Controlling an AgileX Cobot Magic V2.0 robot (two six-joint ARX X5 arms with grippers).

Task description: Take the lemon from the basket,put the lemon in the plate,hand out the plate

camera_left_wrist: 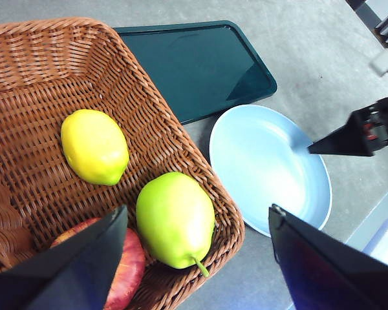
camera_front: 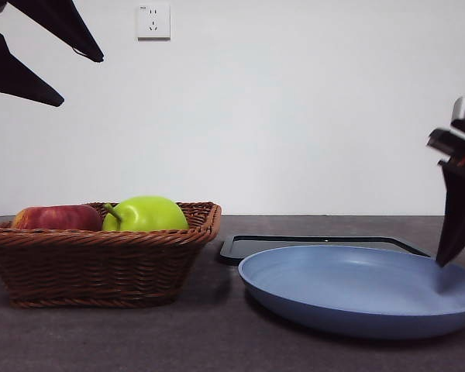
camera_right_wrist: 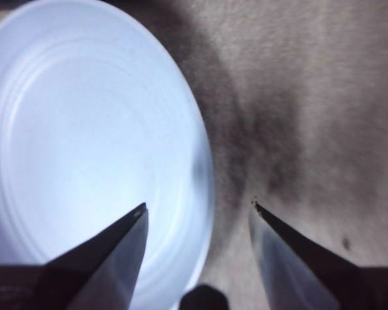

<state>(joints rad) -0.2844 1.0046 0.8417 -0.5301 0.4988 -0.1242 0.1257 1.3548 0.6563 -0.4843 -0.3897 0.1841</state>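
Drop your left gripper (camera_left_wrist: 197, 258), jaws wide and empty, onto the lemon (camera_left_wrist: 94, 146) lying in the basket (camera_left_wrist: 39, 58) beside the green apple (camera_left_wrist: 175, 219), while your right gripper (camera_right_wrist: 197, 210), jaws wide, straddles the plate (camera_right_wrist: 64, 129) rim.

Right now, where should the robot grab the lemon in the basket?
Probably from above, across its narrow middle. The lemon lies on its side on the basket floor, nub end toward the green apple, with bare wicker along both long sides for the jaws. The left gripper hangs open above the basket; the sloping walls block any sideways approach.
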